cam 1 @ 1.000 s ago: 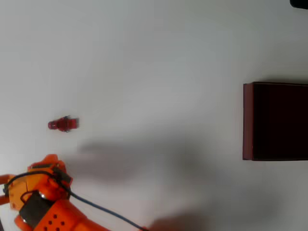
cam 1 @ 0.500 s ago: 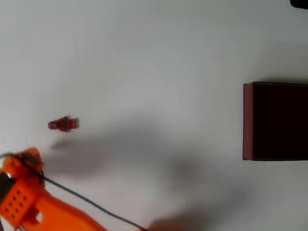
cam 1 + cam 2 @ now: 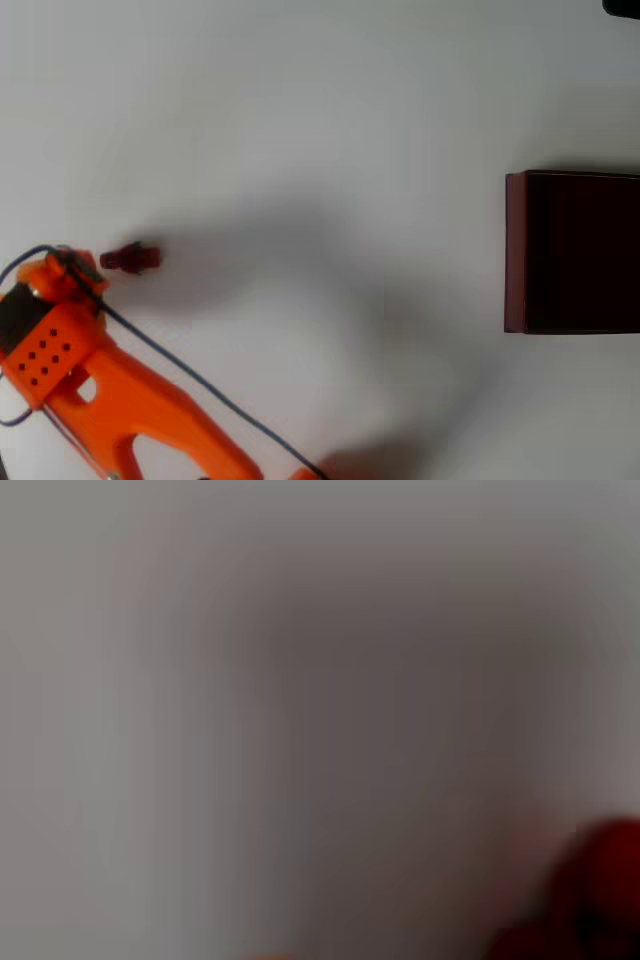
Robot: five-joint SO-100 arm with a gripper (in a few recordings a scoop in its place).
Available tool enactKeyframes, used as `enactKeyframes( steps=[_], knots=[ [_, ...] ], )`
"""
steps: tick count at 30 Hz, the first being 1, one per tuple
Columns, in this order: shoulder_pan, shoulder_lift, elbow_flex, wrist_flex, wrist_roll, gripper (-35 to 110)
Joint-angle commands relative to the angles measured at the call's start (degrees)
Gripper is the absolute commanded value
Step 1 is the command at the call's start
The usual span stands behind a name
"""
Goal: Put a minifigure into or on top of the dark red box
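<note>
Tiny all-red toy minifigure (image 3: 130,258): lying on its side on plain white table (image 3: 300,120), left part of overhead view, in arm's shadow; blurred red shape at lower right corner in wrist view (image 3: 590,900). Orange two-finger gripper (image 3: 62,268): just left of minifigure, finger spread not discernible. Large dark red box (image 3: 515,250) with near-black interior: right edge, well apart from minifigure.

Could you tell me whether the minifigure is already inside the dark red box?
No, in the overhead view the minifigure lies on the white table, far left of the dark red box.
</note>
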Motion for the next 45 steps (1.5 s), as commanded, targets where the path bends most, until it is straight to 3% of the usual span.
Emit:
enactKeyframes(
  steps=[1, 19, 45],
  knots=[
    [1.8, 4.6, -0.6, 0.3, -0.3, 21],
    [7.6, 11.1, 11.1, -7.9, 6.4, 21],
    [6.2, 7.1, 14.2, -11.9, 1.1, 21]
  ],
)
